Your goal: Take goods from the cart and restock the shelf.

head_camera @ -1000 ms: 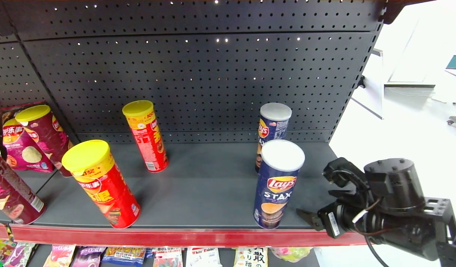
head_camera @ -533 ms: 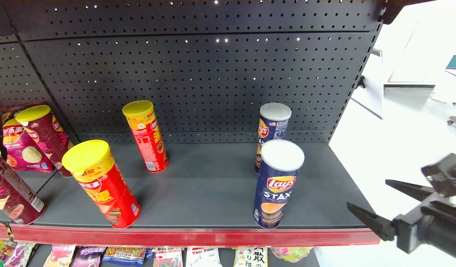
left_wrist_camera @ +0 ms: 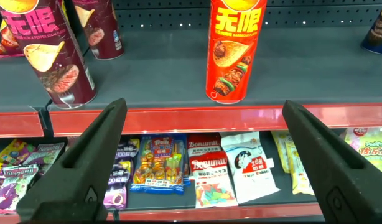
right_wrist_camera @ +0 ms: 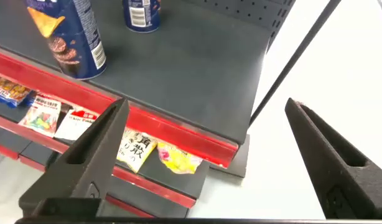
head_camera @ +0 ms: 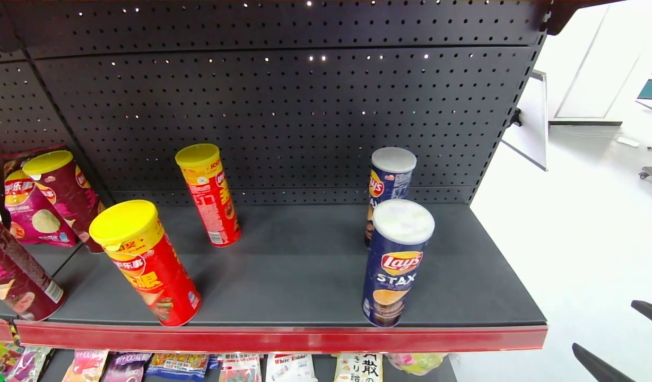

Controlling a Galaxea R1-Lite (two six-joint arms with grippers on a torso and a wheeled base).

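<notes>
RESTOCKING IN PROGRESS: A dark grey shelf (head_camera: 304,276) with a red front strip (head_camera: 278,338) stands partly stocked with chip cans, all of them upright. Toward its right end, the front blue can (head_camera: 394,265) sits near the front edge. The rear blue can (head_camera: 388,185) stands just behind it, close to the pegboard (head_camera: 304,116). On the left half, the yellow-lidded front red can (head_camera: 145,265) sits at the front edge, and the rear red can (head_camera: 209,196) stands well behind it, near the pegboard. The red pair and the blue pair are well apart. Maroon cans (head_camera: 66,191) crowd the neighbouring bay at far left, and snack packets (head_camera: 294,367) lie on the tier below.

The right end effector (head_camera: 602,324) hangs off the shelf's right front corner, over the pale floor (head_camera: 570,239). Its two black fingers are spread wide with nothing between them, well apart from the front blue can. The left end effector (left_wrist_camera: 203,104) faces the red strip, with the front red can standing ahead of the gap between its fingers. Those fingers are also spread wide and hold nothing.
</notes>
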